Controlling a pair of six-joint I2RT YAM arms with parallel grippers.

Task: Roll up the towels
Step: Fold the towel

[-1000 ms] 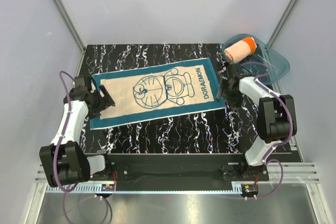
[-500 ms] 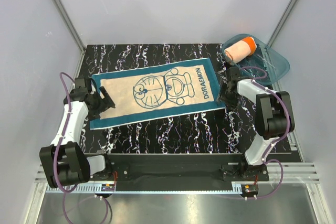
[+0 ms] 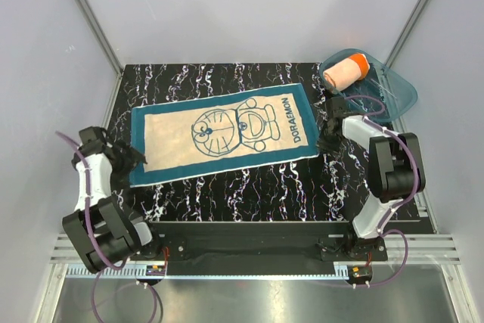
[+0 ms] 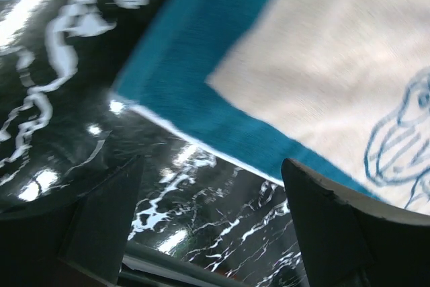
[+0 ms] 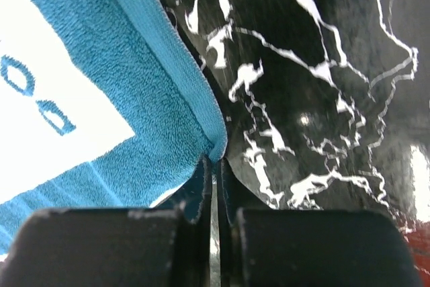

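The teal-blue towel lies flat on the black marbled table, its cream panel with a cartoon print facing up. My right gripper is at the towel's near right corner. In the right wrist view that gripper is shut, with the towel's teal edge pinched at the fingertips. My left gripper stands open just off the towel's near left corner. In the left wrist view the left gripper has only bare table between its fingers, and the towel's corner lies beyond them. The orange towel lies rolled up at the back right.
A translucent teal tub at the back right corner holds the rolled orange towel. Grey walls close in the table on the left, back and right. A metal rail runs along the near edge between the arm bases.
My right gripper has closed on the teal towel's right edge. My left arm has drawn back to the left, off the towel's left end, still open.
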